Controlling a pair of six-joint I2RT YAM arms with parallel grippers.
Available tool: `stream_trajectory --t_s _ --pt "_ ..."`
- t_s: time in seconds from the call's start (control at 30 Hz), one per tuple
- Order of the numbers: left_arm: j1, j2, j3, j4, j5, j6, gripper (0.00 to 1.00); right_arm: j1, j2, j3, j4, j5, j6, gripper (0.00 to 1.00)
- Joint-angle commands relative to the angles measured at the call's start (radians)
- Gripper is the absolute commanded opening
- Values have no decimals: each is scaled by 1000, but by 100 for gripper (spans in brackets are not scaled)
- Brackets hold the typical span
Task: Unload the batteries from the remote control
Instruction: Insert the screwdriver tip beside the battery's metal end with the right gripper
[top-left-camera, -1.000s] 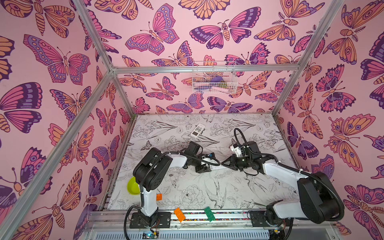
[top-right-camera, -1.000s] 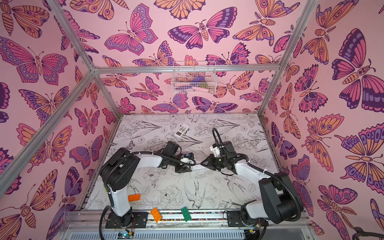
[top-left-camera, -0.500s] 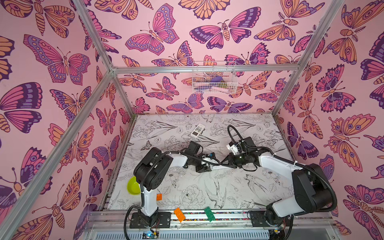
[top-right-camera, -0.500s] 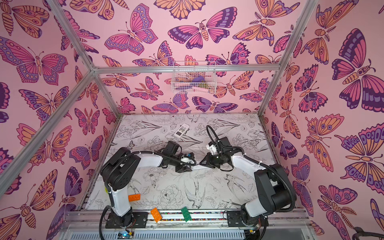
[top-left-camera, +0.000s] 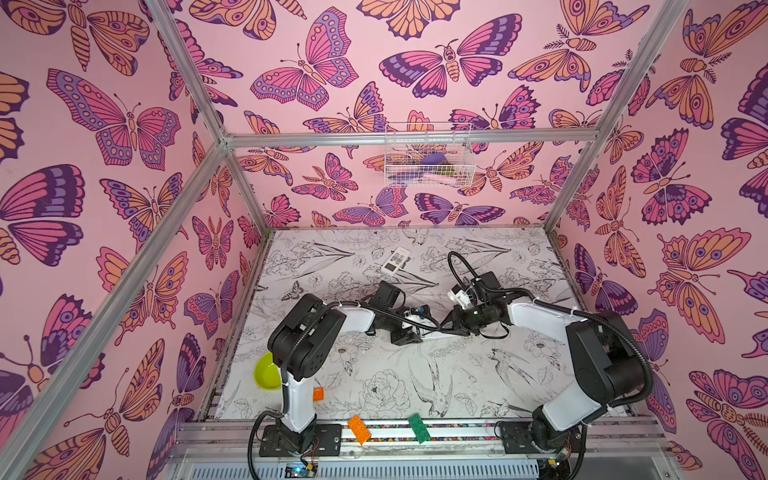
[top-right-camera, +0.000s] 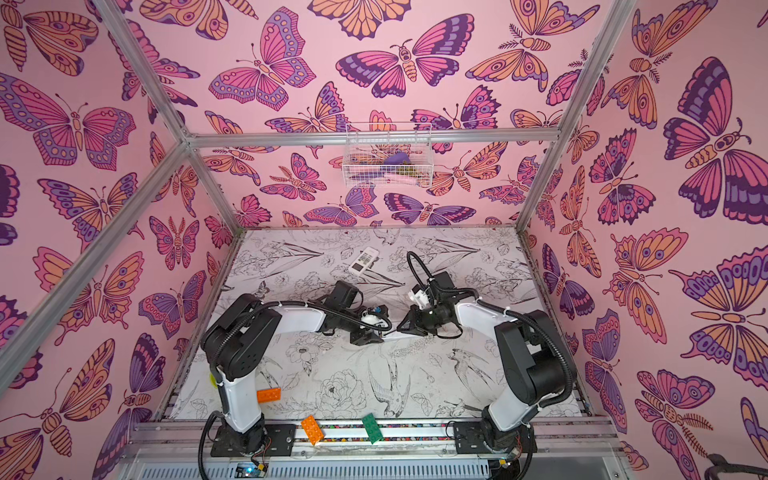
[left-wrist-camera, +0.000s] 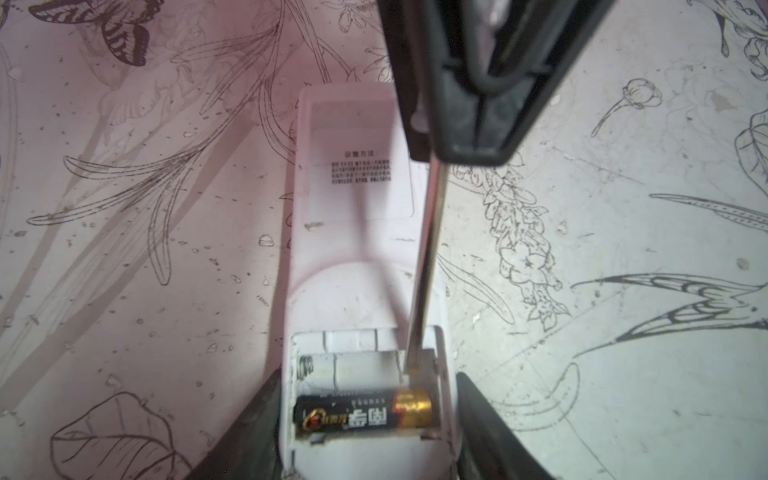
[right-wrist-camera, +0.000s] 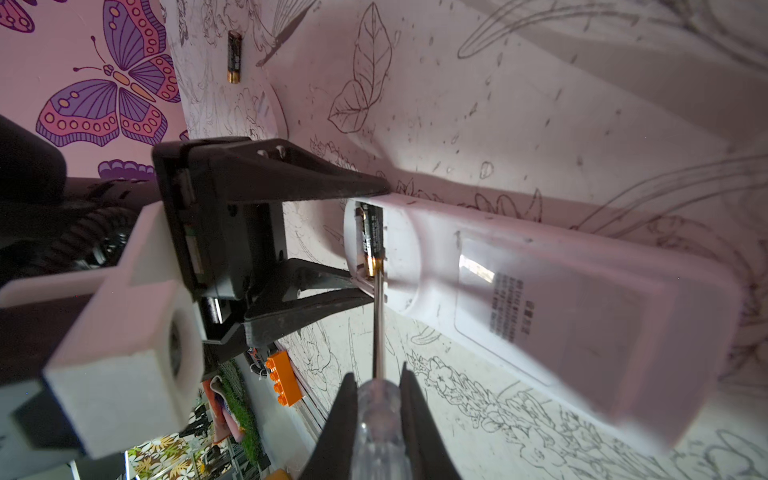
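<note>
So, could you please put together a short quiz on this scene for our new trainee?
1. True or false: one battery bay of the remote control is empty.
2. What does the right gripper hold? A) a bowl B) the screwdriver C) nothing
3. Short answer: where does the loose battery lie?

Key
1. True
2. B
3. On the table, apart from the remote control.
</note>
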Motion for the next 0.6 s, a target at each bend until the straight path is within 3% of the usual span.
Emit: stream_trajectory --t_s 0.0,0.57 --pt "-1 52 -24 -127 -7 13 47 20 1 -1 31 4 1 0" --pt "-10 44 -43 -127 -5 40 48 20 51 -41 93 -14 37 0"
